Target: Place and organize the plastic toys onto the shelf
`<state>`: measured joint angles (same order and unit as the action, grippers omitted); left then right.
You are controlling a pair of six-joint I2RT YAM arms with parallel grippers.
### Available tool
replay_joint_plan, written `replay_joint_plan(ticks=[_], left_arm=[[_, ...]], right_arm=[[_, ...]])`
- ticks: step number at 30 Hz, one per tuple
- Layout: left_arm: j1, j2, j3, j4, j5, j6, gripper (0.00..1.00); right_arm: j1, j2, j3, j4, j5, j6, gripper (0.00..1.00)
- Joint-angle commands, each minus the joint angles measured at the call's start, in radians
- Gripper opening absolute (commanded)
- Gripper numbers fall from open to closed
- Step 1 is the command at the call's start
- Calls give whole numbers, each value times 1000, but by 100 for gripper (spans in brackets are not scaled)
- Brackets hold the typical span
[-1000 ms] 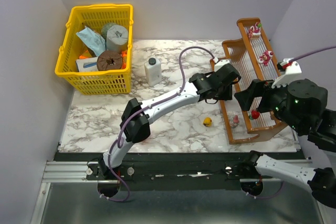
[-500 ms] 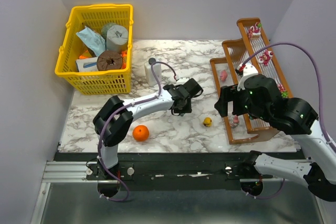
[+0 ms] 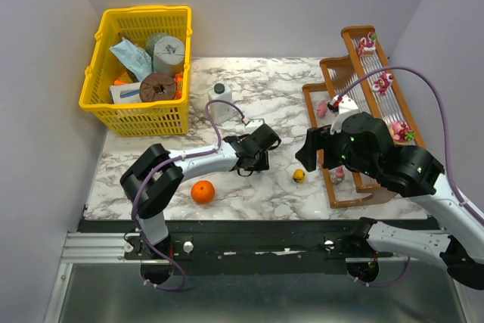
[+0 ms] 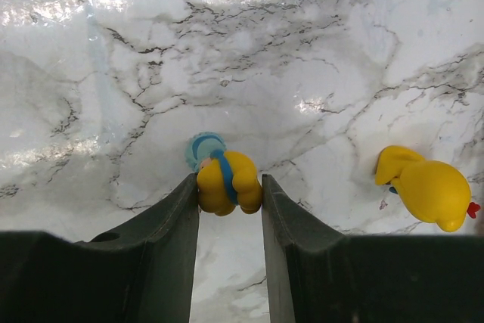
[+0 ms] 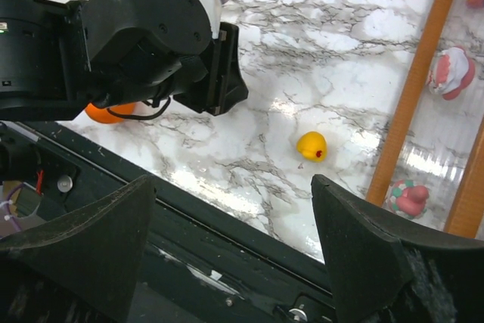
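My left gripper is shut on a small yellow toy with a blue band, low over the marble table. In the top view this gripper is at the table's middle. A yellow duck toy lies loose just right of it. My right gripper hangs open and empty above the duck. The brown shelf stands at the right. Pink and red toys sit on its tiers.
A yellow basket full of items stands at the back left. A white bottle is behind my left gripper. An orange ball rests near the front edge, beside the left arm.
My left gripper swung from beside the shelf back to the table's middle, staying shut. My right gripper moved left off the shelf to above the duck. The orange ball came into view.
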<state>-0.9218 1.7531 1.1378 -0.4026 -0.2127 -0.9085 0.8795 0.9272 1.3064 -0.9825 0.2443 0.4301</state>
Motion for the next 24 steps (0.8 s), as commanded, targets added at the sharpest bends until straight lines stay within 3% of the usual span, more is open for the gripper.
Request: replay_joint_plan(ticks=[1, 6, 12, 18, 24], left_arm=[[8, -20, -29, 53, 4, 10, 34], [9, -44, -42, 68, 1, 20, 56], [21, -93, -43, 71, 10, 36, 68], [32, -153, -53, 48, 12, 54, 74], [69, -357, -133, -14, 7, 37, 75]], right_arm=[[21, 24, -10, 51, 16, 24, 91], [23, 35, 2, 53, 44, 48, 96], [24, 61, 25, 33, 58, 82, 99], [23, 114, 59, 2, 78, 68, 100], [26, 217, 63, 42, 108, 64, 100]])
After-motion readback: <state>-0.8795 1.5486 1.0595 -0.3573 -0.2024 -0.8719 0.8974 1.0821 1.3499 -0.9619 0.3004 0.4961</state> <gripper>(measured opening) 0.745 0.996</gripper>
